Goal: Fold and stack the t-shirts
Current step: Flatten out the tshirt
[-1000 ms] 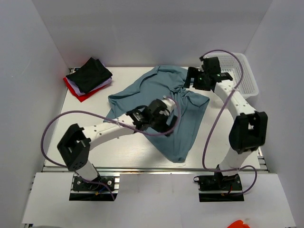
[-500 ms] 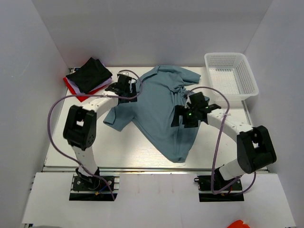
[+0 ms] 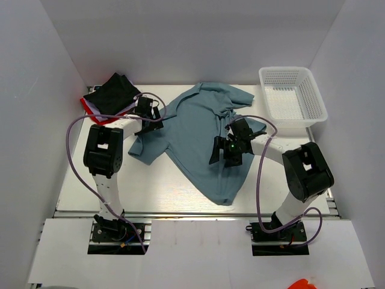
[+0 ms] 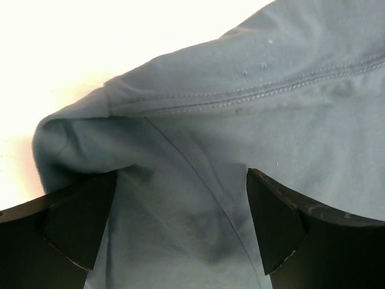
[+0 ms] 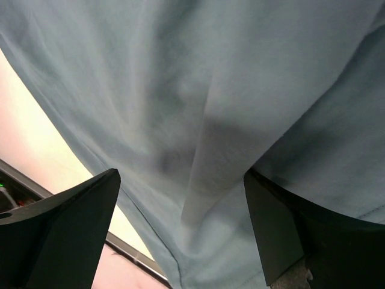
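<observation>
The dusty blue-teal t-shirt [image 3: 198, 129] lies spread and wrinkled across the middle of the table. My left gripper [image 3: 150, 117] is open, low over the shirt's left sleeve. In the left wrist view the sleeve's hem and seam [image 4: 252, 93] lie between the wide-apart fingers [image 4: 78, 223]. My right gripper [image 3: 221, 153] is open, low over the shirt's right-middle part. In the right wrist view a raised fold of the shirt [image 5: 210, 174] runs between the fingers [image 5: 66, 223]. The black t-shirt [image 3: 111, 95] lies folded on top of the red one [image 3: 96, 115] at the back left; a lavender edge shows between them.
The white mesh basket [image 3: 293, 96] stands at the back right. White walls close in the table [image 3: 90, 174] on the left, back and right. The table's front rail [image 3: 180, 215] runs below the shirt's lower tip.
The left arm swung from the middle of the shirt to its left sleeve. The right arm came from the back by the basket down onto the shirt's right-middle part. The sleeve shifted a little.
</observation>
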`<act>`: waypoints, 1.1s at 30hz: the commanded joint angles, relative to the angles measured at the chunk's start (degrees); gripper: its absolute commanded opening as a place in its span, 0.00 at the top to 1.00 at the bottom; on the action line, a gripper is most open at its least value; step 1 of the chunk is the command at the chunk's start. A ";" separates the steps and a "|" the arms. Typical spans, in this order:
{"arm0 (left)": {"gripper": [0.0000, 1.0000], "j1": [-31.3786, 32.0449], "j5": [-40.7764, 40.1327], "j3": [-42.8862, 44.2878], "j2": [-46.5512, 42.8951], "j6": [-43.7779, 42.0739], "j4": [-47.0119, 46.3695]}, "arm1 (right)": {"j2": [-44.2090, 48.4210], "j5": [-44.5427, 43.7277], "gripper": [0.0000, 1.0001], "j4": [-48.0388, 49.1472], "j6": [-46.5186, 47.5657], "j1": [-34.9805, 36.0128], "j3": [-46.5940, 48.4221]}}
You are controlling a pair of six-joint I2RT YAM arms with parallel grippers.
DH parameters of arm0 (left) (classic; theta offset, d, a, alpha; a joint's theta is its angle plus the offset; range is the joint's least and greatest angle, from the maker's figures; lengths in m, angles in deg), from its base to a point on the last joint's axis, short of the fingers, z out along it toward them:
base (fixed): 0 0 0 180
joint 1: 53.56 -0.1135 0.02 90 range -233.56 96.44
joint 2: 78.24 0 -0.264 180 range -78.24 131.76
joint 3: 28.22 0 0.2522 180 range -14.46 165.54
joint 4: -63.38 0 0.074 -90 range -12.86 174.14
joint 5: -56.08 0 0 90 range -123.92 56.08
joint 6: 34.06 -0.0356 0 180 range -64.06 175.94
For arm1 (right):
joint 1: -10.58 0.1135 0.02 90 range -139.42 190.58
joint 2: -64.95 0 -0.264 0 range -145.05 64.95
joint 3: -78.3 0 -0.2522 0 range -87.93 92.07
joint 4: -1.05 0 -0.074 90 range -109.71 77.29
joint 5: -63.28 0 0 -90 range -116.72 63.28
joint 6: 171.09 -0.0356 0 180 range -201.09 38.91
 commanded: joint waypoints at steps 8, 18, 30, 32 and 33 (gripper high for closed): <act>0.00 2.79 15.32 -26.40 -13.59 10.84 0.17 | -5.65 -15.15 0.10 -5.51 -1.45 -11.89 1.17; 0.00 19.41 30.39 -39.80 -30.56 4.70 6.58 | -8.89 -27.24 0.10 -8.32 2.14 -19.82 17.43; 0.00 22.93 7.99 -24.94 -40.87 0.65 7.96 | 12.35 -10.45 0.10 5.65 8.31 -17.19 2.11; 0.00 22.93 2.73 -20.75 -34.82 -0.75 7.24 | 16.40 -6.68 0.10 7.14 5.69 -16.66 -2.22; 0.00 22.41 0.78 -18.80 -32.10 -0.76 7.24 | 17.37 -6.06 0.10 7.58 4.89 -16.48 -5.55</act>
